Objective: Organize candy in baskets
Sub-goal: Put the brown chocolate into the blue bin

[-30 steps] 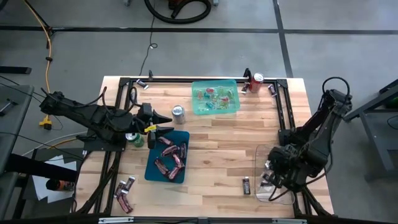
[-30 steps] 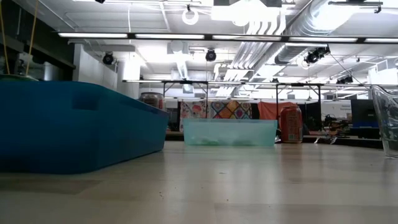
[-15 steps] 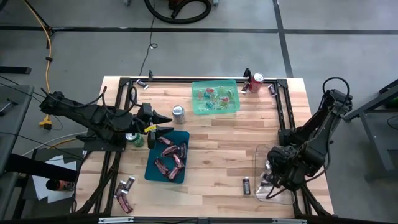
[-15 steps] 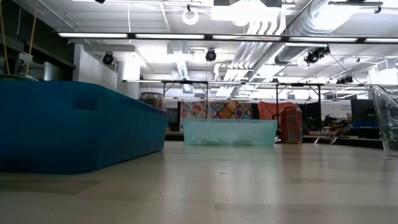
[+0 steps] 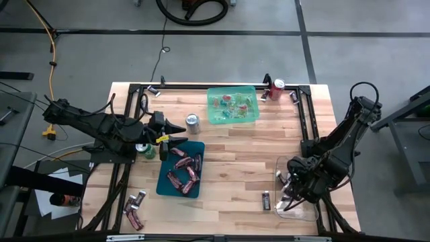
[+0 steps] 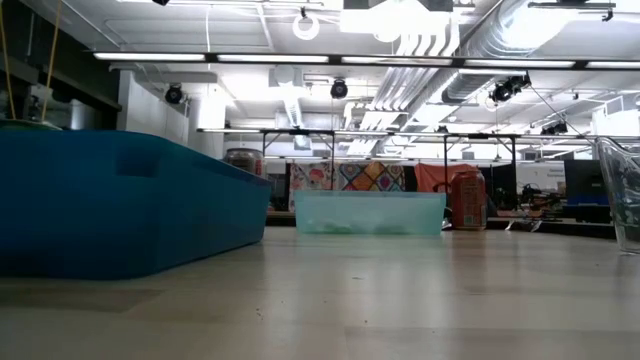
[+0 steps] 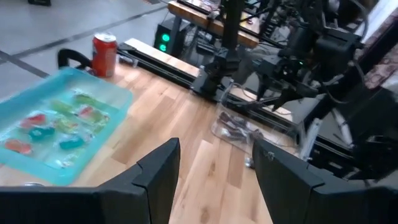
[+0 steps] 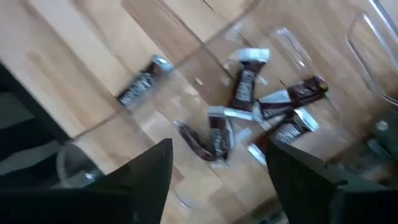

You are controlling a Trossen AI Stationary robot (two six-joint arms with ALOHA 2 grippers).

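Observation:
My right gripper (image 8: 221, 149) hangs open, pointing down, over the clear basket (image 5: 278, 185). Several dark brown candy bars (image 8: 249, 106) lie on the basket's floor below it. One more dark bar (image 8: 144, 79) rests on the table just outside its left wall. My left gripper (image 5: 180, 133) waits open and empty at the far left corner of the dark teal basket (image 5: 162, 185), which holds pinkish-red bars (image 5: 185, 169). The light green basket (image 5: 233, 119) at the far edge holds small green and red pieces (image 5: 232, 102).
A silver can (image 5: 193, 122) stands between the green and teal baskets, a red can (image 5: 277, 87) right of the green one, and a green can (image 5: 143, 149) under my left arm. Loose pinkish bars (image 5: 134, 207) lie at the near left corner. Black frame rails border the table.
My right hand has turned slightly above the clear basket. My left arm and the baskets have kept still.

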